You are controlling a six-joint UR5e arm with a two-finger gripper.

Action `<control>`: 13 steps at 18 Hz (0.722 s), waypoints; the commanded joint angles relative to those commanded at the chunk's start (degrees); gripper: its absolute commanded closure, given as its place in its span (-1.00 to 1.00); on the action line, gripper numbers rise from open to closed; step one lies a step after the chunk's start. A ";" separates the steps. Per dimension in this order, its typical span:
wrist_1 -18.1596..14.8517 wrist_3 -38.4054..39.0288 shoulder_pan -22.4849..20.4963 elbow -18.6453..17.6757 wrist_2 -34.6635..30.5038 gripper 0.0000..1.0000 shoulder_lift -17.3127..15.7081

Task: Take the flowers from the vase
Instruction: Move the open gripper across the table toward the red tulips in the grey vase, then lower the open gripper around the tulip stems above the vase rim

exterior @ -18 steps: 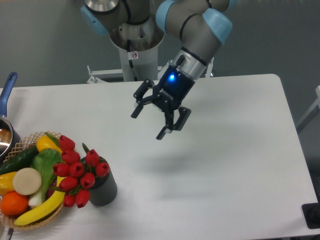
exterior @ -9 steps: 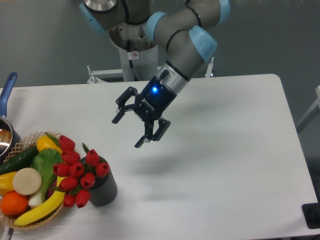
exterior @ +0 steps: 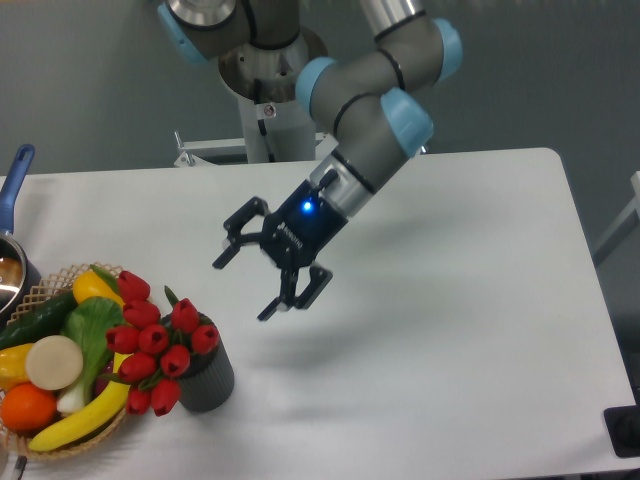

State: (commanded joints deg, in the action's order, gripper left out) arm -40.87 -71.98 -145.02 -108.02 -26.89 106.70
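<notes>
The flowers (exterior: pixel 158 342), a bunch of red tulip buds with green stems, lean to the left out of the vase (exterior: pixel 208 378), a short dark grey ribbed cup near the table's front left. My gripper (exterior: pixel 243 287) hangs open above the table, up and to the right of the bunch, with a clear gap to the buds. Its two fingers point down and to the left and hold nothing.
A woven basket (exterior: pixel 38 292) with a banana, orange, cucumber and other produce sits right against the flowers on the left. A pot with a blue handle (exterior: pixel 14 183) stands at the left edge. The white table (exterior: pixel 450 330) stretches to the right.
The gripper has moved down and to the left, closer to the flowers, staying open. The flowers and vase have not moved.
</notes>
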 joint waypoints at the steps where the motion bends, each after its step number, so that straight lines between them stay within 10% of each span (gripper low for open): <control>1: 0.17 -0.09 0.17 -0.09 0.00 -1.00 0.00; 13: 0.62 -0.09 3.69 0.79 0.00 -1.00 2.46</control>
State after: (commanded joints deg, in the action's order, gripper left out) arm -40.25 -72.07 -141.33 -107.23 -26.90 109.16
